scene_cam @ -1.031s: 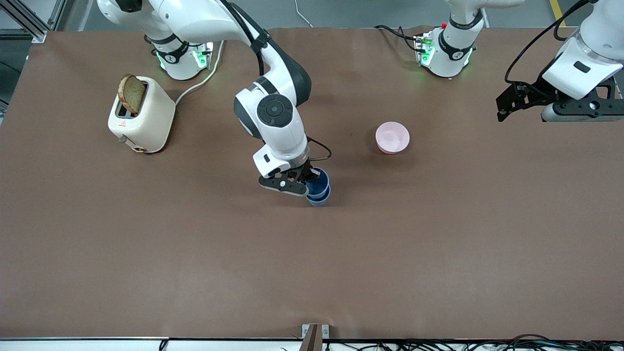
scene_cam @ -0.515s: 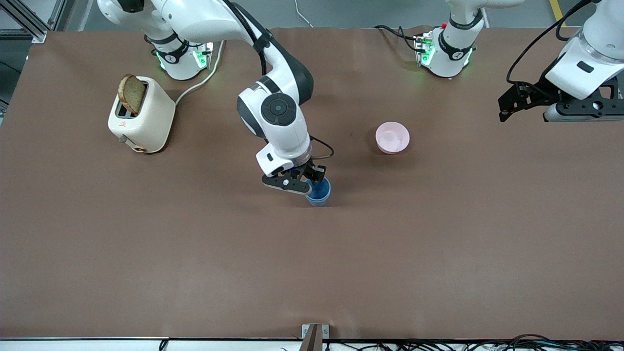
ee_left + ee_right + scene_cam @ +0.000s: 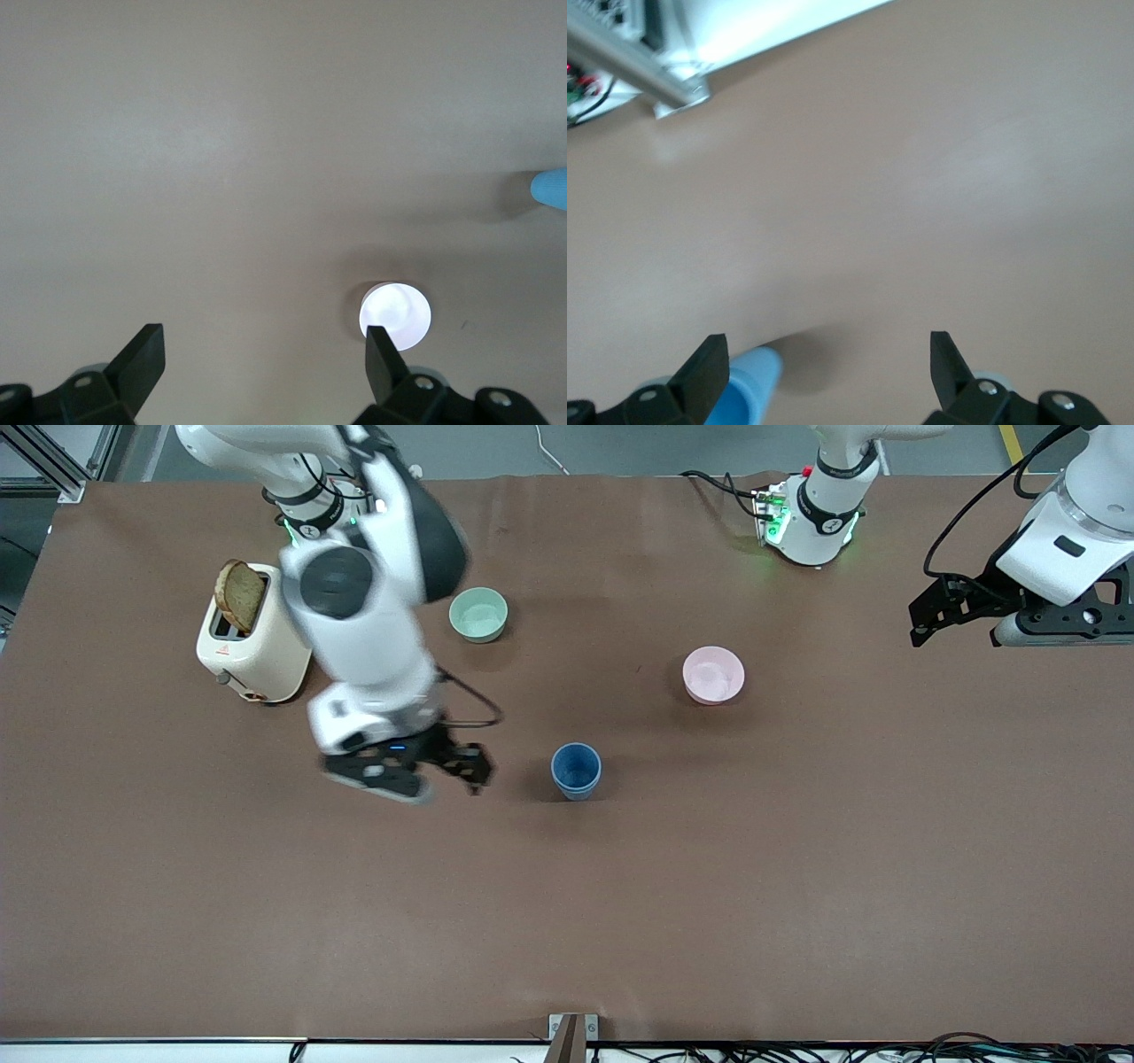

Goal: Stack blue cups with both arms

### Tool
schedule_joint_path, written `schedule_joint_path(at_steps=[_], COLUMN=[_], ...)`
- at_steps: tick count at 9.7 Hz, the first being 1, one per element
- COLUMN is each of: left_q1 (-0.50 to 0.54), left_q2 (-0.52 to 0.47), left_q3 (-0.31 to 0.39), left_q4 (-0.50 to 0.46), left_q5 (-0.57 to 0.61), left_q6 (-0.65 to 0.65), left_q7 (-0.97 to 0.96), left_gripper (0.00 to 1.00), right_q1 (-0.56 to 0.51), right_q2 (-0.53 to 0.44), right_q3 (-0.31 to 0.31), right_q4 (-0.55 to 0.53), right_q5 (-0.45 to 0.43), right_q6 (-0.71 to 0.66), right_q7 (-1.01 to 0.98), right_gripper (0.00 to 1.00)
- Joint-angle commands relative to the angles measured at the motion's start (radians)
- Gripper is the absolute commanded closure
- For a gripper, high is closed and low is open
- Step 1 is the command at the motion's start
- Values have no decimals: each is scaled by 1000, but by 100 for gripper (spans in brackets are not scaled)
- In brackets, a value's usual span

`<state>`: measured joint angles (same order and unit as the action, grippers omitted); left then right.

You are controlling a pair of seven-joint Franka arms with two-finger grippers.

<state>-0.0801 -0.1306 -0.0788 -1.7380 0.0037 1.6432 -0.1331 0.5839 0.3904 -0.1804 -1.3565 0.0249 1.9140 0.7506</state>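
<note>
The two blue cups [image 3: 576, 771] stand nested as one upright stack on the brown table [image 3: 797, 868], near its middle. My right gripper [image 3: 474, 769] is open and empty over bare table beside the stack, toward the right arm's end. In the right wrist view the stack [image 3: 744, 390] shows next to one finger of the right gripper [image 3: 828, 363]. My left gripper [image 3: 921, 622] is open and empty, held high over the left arm's end of the table, where that arm waits. The left wrist view shows its gripper [image 3: 263, 354] and a sliver of the stack [image 3: 551, 188].
A pink bowl [image 3: 713, 675] sits farther from the front camera than the cups; it also shows in the left wrist view [image 3: 396, 316]. A pale green bowl [image 3: 478, 615] sits toward the right arm's base. A cream toaster [image 3: 257, 638] with a bread slice stands beside it.
My right gripper let go of the upper blue cup, now nested in the lower one, and swung away toward the right arm's end, uncovering the green bowl. The left arm barely moved.
</note>
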Motion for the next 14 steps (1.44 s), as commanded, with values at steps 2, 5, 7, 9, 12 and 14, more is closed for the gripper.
schedule_joint_path(at_steps=[2,5,7,9,12,14], left_q1=[3,3,3,3,9,34], left_q2=[14,14,14,14,16,34], left_q3=[1,1,1,2,7,7], left_q4=[-12,-11,-6,-6,8,49], left_q5=[-8,-7,-8,-7,1,2], left_q6=[-2,-2,-2,-5,-11,-61], left_q7=[20,20,20,20,35,36], left_gripper=[0,0,0,0,0,0], right_q1=[-180,-361,-468,-586,-719,-701], right_q2=[-164,-234,-272,-310,-349,-343], right_q3=[18,16,16,68,191,188], right_q4=[-131,-144,-138,-138,-141,-107], right_q5=[-2,-2,-3,-11,-13,-19], right_q6=[-98,-214,-281,-354,-386,-389], right_q7=[-194,-391,-558,-652,-677,-712], right_gripper=[0,0,0,0,0,0])
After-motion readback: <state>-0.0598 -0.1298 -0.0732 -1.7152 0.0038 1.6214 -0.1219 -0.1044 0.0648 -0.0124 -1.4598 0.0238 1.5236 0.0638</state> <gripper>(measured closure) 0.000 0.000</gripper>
